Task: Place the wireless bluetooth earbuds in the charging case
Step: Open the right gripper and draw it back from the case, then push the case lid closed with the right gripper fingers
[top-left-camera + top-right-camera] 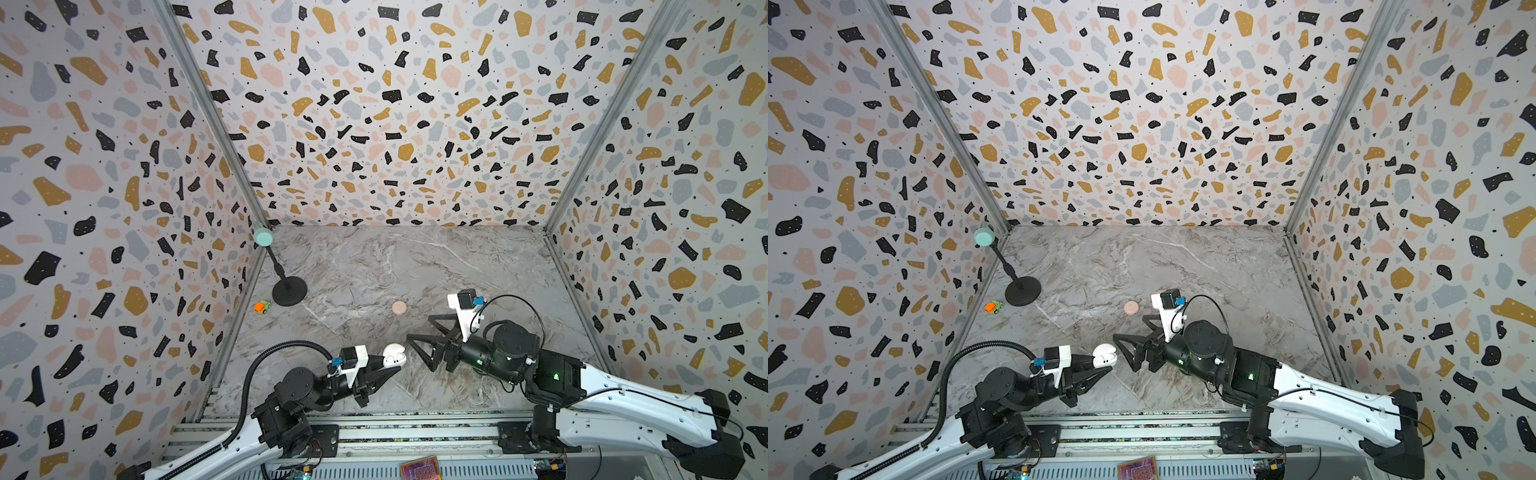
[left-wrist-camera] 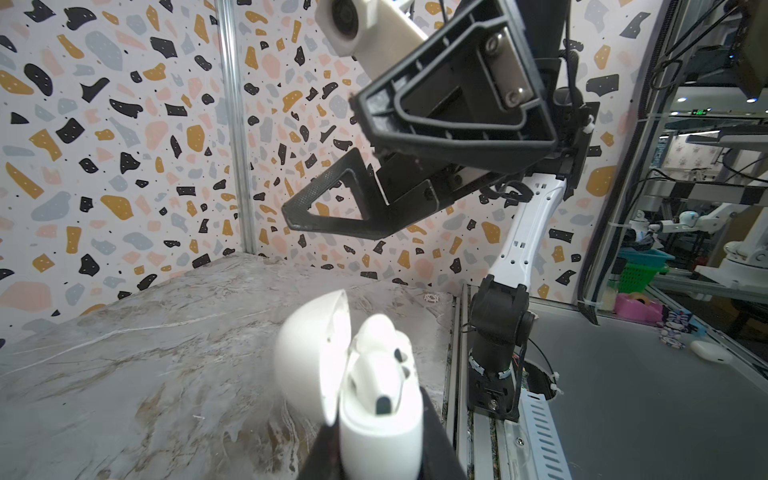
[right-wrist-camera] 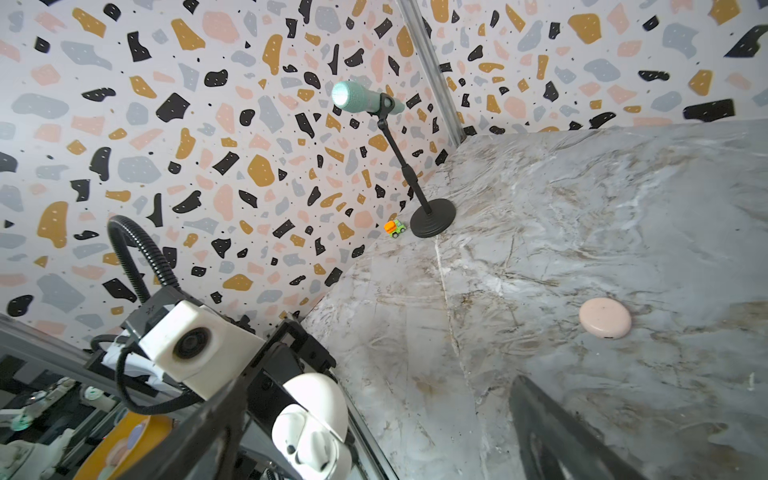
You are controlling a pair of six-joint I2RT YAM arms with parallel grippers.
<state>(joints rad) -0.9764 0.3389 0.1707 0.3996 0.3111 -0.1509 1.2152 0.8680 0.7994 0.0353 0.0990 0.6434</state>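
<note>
Your left pincer [image 1: 388,365] is clamped on the white pebble-shaped charging case [image 1: 394,355], lid up, presumably steadying it for loading. The small white plastic earbuds [image 2: 382,365] look seated inside. Right pincer [image 1: 418,326] is spread wide and empty, just beside it. A closed round pink case [image 1: 399,307] lies farther out on the grey marble table [image 1: 478,266].

A teal microphone [image 1: 262,237] on a black stand [image 1: 289,291] sits beside what looks like a toy truck [image 1: 261,307].
</note>
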